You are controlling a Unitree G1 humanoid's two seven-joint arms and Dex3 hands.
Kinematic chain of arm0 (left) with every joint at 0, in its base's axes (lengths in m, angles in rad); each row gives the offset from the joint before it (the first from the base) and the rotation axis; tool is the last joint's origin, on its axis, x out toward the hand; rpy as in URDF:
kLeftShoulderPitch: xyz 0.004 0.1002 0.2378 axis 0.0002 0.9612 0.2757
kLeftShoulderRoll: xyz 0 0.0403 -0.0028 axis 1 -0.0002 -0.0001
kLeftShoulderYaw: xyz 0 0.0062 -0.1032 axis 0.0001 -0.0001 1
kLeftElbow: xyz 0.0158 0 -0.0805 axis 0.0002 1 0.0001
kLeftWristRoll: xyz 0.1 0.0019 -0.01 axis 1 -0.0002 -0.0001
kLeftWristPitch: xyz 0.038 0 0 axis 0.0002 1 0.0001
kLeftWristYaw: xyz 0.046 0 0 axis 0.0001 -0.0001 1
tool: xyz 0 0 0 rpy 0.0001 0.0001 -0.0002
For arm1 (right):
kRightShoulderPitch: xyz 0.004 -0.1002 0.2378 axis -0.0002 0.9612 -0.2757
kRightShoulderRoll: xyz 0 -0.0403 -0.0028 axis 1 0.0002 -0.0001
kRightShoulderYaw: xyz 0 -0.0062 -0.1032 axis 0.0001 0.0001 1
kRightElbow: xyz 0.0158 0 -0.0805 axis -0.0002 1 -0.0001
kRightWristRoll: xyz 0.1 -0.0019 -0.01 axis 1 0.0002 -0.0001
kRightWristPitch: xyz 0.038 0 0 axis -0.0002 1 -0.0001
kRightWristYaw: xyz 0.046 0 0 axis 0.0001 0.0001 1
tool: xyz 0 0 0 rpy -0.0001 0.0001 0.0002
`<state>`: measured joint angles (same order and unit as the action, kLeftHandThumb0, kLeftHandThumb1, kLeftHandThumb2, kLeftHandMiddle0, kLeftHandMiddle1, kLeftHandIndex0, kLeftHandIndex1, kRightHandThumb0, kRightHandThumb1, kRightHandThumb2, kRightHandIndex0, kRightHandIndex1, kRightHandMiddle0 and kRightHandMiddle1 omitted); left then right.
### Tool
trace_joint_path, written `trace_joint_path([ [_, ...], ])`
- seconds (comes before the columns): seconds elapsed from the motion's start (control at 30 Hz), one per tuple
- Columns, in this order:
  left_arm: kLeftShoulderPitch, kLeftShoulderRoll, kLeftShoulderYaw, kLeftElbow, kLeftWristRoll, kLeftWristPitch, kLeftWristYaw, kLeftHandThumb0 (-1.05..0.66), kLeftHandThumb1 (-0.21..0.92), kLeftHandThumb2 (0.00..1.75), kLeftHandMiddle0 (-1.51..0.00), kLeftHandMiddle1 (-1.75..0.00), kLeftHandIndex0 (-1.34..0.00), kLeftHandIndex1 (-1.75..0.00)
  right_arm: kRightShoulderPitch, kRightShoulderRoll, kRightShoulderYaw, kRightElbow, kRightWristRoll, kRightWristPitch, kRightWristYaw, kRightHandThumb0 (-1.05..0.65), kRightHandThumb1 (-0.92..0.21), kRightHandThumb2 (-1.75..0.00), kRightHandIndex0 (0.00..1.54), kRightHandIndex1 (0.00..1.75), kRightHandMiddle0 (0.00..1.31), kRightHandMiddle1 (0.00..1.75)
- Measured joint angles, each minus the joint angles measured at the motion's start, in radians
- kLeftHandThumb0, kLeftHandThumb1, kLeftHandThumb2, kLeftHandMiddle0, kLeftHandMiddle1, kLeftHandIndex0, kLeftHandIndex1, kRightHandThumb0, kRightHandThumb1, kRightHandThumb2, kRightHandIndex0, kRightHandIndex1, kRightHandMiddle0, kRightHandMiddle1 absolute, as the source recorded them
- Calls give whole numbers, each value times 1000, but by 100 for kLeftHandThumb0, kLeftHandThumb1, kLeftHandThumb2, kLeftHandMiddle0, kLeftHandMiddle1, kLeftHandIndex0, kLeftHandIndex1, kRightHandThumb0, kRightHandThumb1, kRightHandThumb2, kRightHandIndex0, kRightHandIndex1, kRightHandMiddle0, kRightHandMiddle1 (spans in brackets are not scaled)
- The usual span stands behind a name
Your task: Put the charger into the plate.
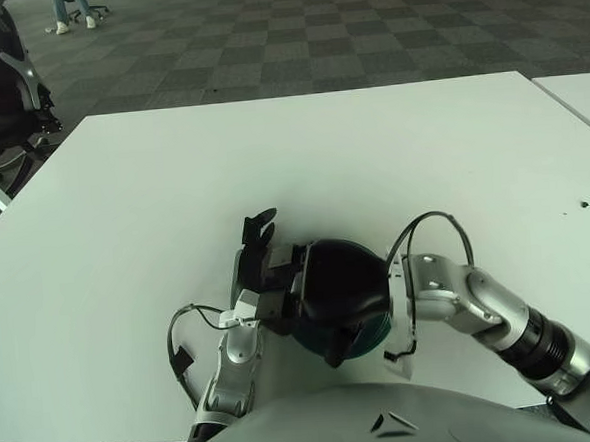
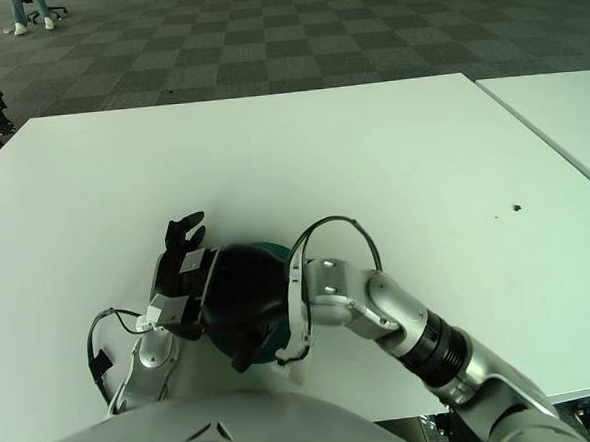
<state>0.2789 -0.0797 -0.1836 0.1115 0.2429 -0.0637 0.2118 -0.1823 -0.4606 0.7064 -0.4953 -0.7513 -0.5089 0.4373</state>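
1. Right hand point(image 1: 341, 290) sits right over the teal plate point(image 1: 374, 336) near the table's point(image 1: 372, 166) front edge; can't tell its finger state.
2. Left hand point(image 1: 260, 268) is just beside it, fingers apart and holding nothing.
3. Charger isn't visible.

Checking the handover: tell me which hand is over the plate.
The right hand: its black bulk covers the teal plate, of which only the rim shows. The left hand is beside the plate, on its left, fingers resting on the white table.

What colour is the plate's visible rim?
Dark teal plate, best seen in the right eye view.
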Motion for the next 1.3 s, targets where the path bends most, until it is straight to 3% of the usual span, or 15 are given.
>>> trace_joint_path([
  [0.23, -52, -29, 39, 69, -53, -28, 3, -80, 92, 94, -64, -14, -7, -92, 53, -10, -4, 1, -22, 8, 32, -41, -58, -99, 110, 175, 42, 175],
  [0.63, -93, -30, 55, 147, -79, -120, 23, -79, 92, 89, -64, -17, -10, -96, 47, -5, 6, 38, -54, -31, 74, -41, -57, -100, 110, 175, 43, 175],
  [0.83, -112, -29, 58, 170, -88, -127, 38, -78, 92, 89, -66, -20, -13, -97, 46, -2, 6, 56, -90, -65, 67, -42, -55, -102, 112, 175, 44, 175],
  [1.0, -121, -28, 62, 182, -105, -135, 45, -76, 92, 88, -57, -41, -16, -99, 45, 3, 4, 95, -132, -110, 10, -42, -53, -105, 112, 175, 45, 175],
  [1.3, -127, -28, 63, 191, -118, -139, 52, -72, 92, 89, -52, -45, -16, -99, 18, 4, -8, 186, -204, -216, -132, -42, -54, -104, 101, 175, 45, 175],
])
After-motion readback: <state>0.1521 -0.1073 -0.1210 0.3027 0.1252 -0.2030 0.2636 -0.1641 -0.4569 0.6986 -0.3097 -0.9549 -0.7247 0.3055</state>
